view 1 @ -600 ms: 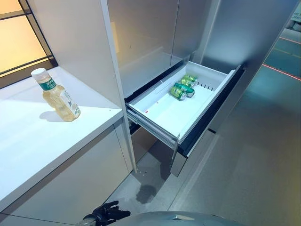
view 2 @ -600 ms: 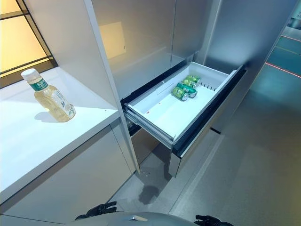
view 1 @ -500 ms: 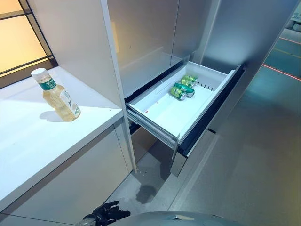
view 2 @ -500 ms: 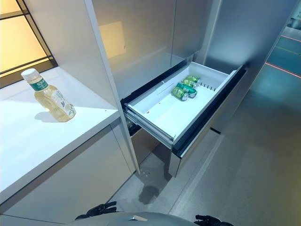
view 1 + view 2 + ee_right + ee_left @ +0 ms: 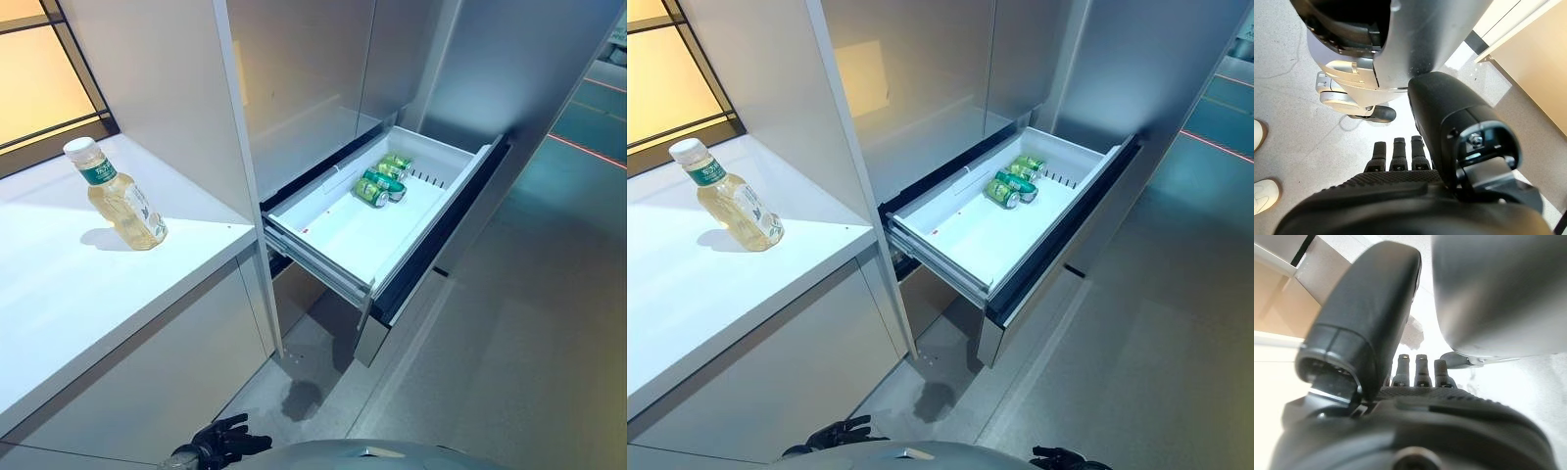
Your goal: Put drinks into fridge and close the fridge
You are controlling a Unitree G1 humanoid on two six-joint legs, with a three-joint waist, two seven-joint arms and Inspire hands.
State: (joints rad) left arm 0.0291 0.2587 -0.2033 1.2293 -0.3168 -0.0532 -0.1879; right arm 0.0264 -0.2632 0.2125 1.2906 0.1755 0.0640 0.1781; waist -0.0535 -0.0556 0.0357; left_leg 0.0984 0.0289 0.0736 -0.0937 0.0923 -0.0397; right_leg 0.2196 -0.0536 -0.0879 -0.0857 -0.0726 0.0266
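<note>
A clear bottle of pale yellow drink point(image 5: 118, 196) with a white cap and green label stands on the white counter point(image 5: 69, 284) at the left. The fridge's white drawer point(image 5: 343, 240) is pulled out in the middle, with green cans point(image 5: 380, 180) lying at its far end. My left hand point(image 5: 220, 446) hangs low by my side, fingers straight and empty. My right hand point(image 5: 1058, 457) hangs low on the other side, its fingers point(image 5: 1396, 154) straight and holding nothing. Both hands are far from the bottle and the drawer.
Tall grey cabinet and fridge panels point(image 5: 294, 88) rise behind the drawer. The drawer's dark front point(image 5: 441, 235) juts into the grey floor point(image 5: 509, 333). A person's white shoes point(image 5: 1261, 193) show on the floor in the right wrist view.
The whole picture has shifted slightly, so the camera moved a little. Nothing in the scene has moved.
</note>
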